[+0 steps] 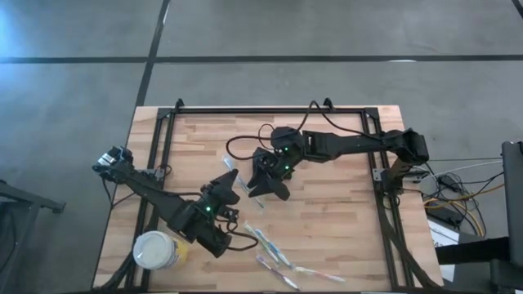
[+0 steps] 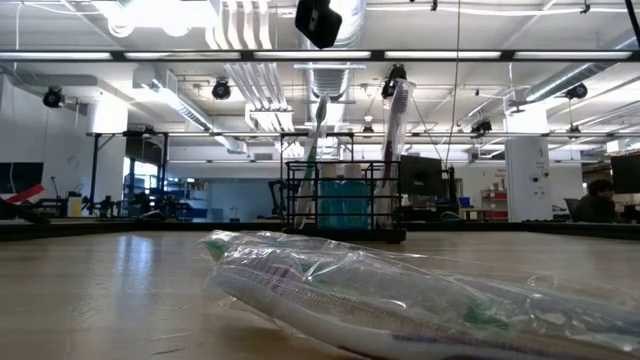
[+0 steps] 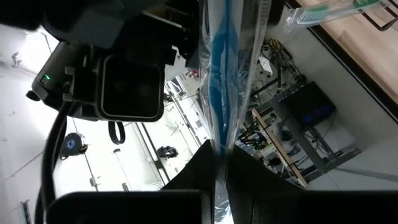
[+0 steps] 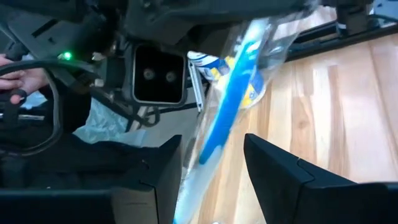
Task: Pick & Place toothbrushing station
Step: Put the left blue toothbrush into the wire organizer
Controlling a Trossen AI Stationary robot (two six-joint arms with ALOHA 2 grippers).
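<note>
Plainly, the toothbrushing station stands upright on the wooden table in the centre of the low view, a little way back. Two toothbrushes rise out of it, and something blue sits behind its bars. No fingers show at or around it in that view; both sets of jaws are busy with another thing.

The left gripper, at the lower middle of the left wrist view, is clenched on a wrapped blue toothbrush, whose plastic sleeve runs up to the top edge of that frame. The right gripper has its two fingers spread apart. The same blue brush passes between them in the lower middle of the right wrist view, and I cannot tell whether either finger touches the wrap.

From above, the two grippers are at mid-frame with a gap between them, and the station cannot be picked out among them. A yellow cup with a white lid sits at the lower left, partly under the left arm. A dark part at the top centre of the low view is cut off by the frame edge; which arm it belongs to is unclear. A clear packet lying across the foreground blocks the table in front of the station.
</note>
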